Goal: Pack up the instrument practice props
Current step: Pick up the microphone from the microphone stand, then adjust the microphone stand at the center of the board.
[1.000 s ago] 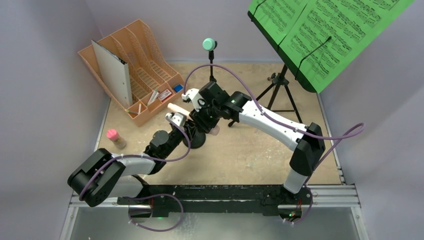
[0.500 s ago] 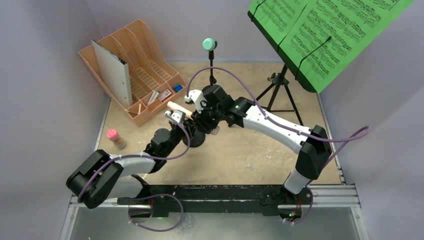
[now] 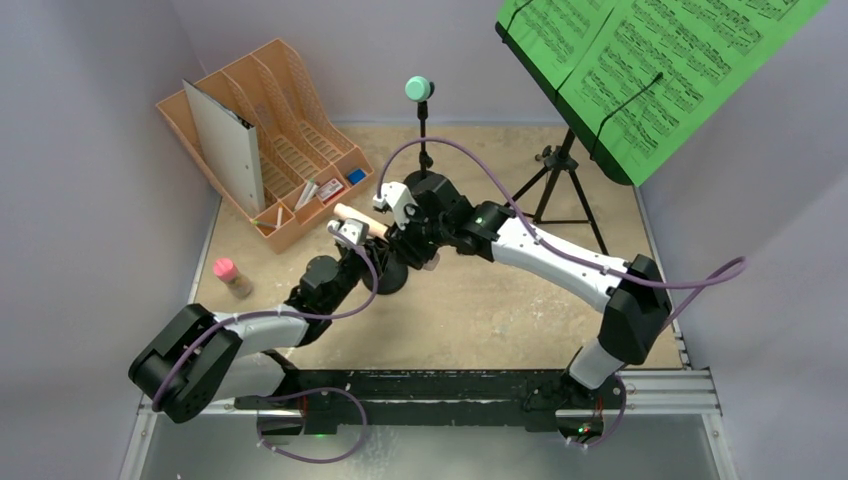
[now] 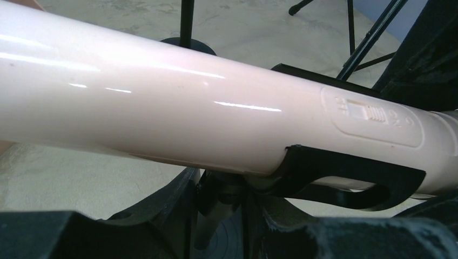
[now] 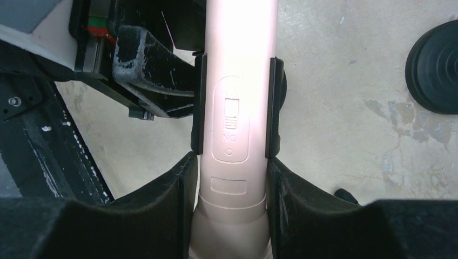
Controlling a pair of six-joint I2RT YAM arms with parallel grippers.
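Working, by the look of it, on getting the pale mic (image 5: 235, 43) out of the clip (image 4: 345, 172) atop the near pole (image 4: 213, 204), at mid-bench (image 3: 480, 310). Clamped on the mic's handle with the right pincer (image 5: 231, 178), one finger either side just below the switch panel, hard up against the clip's black jaws. Gripped, seemingly, round the pole under the clip with the left pincer (image 4: 221, 229), fingers close on both sides of the stem, so likely bracing it. Lying crosswise and tilted above the pole's round base (image 3: 388, 277), one end poking out far-left past the left wrist, the other peeking out past the right. Next, probably: pull up or along out of the clip with the right while holding the pole down with the left. Calls for a steady brace, to avoid tipping or dragging the base. Not yet packed: teal mic (image 3: 420, 89) on its own pole at the far edge, tripod (image 3: 560, 185) with green pages (image 3: 650, 60) far right. At far left, orange rack (image 3: 290, 150), no part of the job.
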